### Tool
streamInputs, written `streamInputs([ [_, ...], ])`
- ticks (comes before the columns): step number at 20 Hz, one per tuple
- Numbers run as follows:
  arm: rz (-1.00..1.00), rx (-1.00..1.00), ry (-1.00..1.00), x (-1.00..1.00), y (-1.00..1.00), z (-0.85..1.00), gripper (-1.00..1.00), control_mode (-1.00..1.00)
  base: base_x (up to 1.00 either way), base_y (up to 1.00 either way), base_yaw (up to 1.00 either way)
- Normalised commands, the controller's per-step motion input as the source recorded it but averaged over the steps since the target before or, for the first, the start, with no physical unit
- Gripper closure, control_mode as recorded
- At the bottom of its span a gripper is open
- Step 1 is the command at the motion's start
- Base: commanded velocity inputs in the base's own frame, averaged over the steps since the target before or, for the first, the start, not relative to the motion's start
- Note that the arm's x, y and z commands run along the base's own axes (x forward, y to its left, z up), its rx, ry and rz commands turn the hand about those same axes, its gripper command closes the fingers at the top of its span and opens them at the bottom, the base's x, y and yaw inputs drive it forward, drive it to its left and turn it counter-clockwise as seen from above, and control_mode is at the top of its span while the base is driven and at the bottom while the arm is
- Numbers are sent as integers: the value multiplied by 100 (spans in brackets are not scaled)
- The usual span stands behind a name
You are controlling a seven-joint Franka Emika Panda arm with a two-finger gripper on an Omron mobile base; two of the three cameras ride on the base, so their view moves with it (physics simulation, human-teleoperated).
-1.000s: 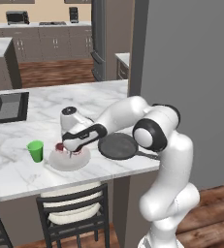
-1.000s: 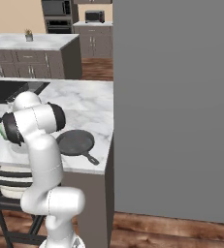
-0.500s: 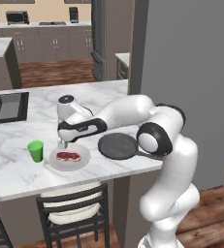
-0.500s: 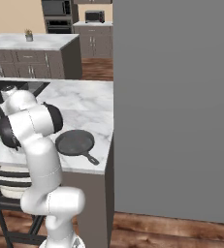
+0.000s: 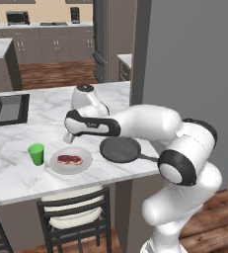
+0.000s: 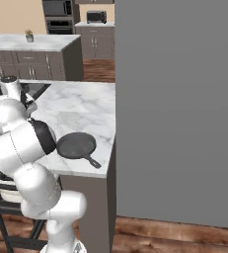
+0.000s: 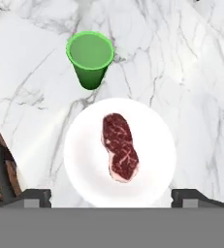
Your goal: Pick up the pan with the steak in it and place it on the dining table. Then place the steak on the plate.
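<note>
With the fingers [image 7: 111, 196] spread wide and empty above the round pale plate [image 7: 154, 128], lift straight up; leave the red marbled steak [image 7: 120, 147] and green cup [image 7: 89, 58] undisturbed.

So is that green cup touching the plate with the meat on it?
Apart. In the hand view a strip of bare marble separates the green cup from the rim of the plate, where the steak lies.

Veined marble dining table [image 5: 17, 173]; matt dark pan [image 5: 119, 149].
</note>
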Motion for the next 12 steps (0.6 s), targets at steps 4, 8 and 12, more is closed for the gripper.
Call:
streamInputs([
  [4,0,35,-27,-42,-55,17,-100,-100,0,0,0],
  [8,0,17,-26,-35,-29,16,-100,-100,0,0,0],
  [12,0,10,-25,-51,-11,18,-100,-100,0,0,0],
])
